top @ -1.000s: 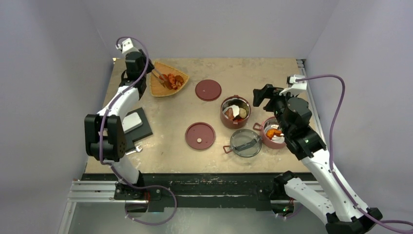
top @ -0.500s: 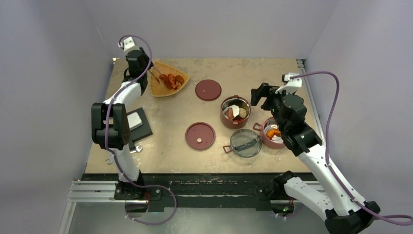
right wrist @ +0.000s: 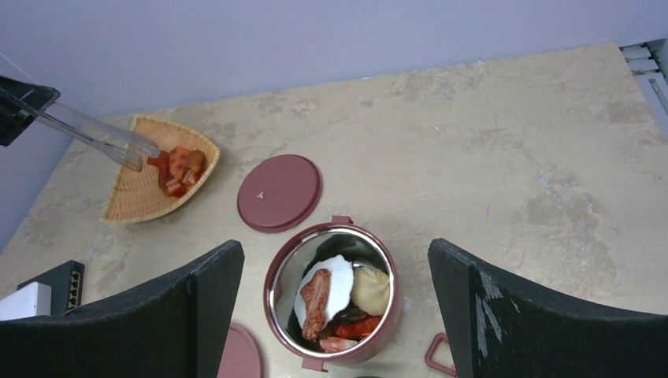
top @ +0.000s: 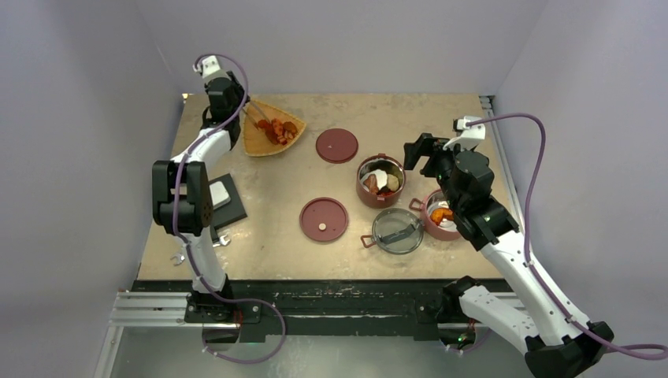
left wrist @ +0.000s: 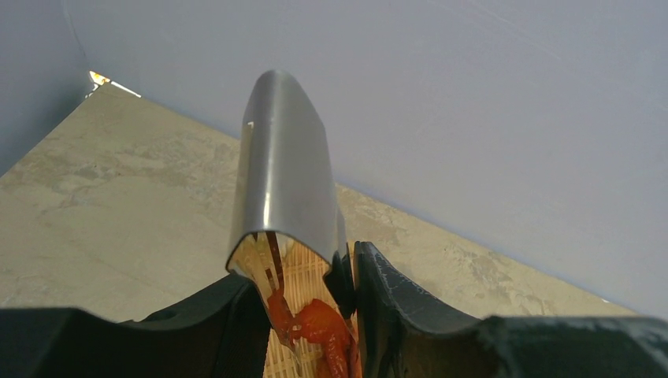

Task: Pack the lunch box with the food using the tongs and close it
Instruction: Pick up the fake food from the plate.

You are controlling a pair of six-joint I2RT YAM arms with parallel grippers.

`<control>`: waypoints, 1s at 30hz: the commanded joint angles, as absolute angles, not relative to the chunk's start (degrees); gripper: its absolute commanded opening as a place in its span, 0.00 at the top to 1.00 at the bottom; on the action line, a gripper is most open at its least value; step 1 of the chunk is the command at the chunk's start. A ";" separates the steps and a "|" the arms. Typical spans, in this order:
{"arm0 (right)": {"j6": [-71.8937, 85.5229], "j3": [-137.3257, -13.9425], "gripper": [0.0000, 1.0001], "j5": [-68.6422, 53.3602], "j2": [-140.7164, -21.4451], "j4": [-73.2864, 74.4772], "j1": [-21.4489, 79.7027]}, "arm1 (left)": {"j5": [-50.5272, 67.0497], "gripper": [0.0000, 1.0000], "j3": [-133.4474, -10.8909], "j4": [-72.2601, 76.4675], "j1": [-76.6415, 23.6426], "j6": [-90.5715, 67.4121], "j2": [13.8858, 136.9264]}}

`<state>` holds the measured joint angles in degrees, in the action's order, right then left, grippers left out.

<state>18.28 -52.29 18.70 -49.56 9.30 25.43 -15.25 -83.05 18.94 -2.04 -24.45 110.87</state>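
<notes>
**Tongs at the tray, another pickup under way**

The left tool (left wrist: 306, 311) is gripping the tongs (left wrist: 283, 181) near their bent end, its fingers closed part-way against the two steel arms. The tong tips are hovering at the heap of food (right wrist: 177, 165) on the orange tray (right wrist: 130, 201), at the far-left corner of the bench (top: 410, 118). I cannot tell whether a piece is sitting between the tips.

The right tool (right wrist: 335, 244) is hanging wide apart above the first bowl (right wrist: 270, 293) of the lunch box and holding nothing. That bowl is already carrying several pieces. The second bowl (top: 428, 227) is sitting just beside it and holding orange bits. Two red disc lids (top: 336, 146) and the clear lid (top: 398, 230) are lying separately on the bench, so the box is standing open and unstacked.

Judgement: the step in hand is taking one more piece from the tray.
- Be straddling a single piece, with the tips low against the weave.
- Be squeezing gently, since soft food is likely to slip or squash.
- Be lifting straight up before swinging across.
- Be keeping the tongs level over the bowl mouth, with the right tool out of their path.
</notes>
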 commanded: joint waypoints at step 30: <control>17.40 -53.53 0.09 18.63 -49.35 6.98 25.23 | -12.94 0.73 -88.28 20.60 -1.98 -22.96 115.66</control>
<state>17.96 -52.27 18.50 -49.56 8.99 25.43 -13.47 -87.18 19.05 -2.04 -23.03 117.12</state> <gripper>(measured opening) 0.908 0.335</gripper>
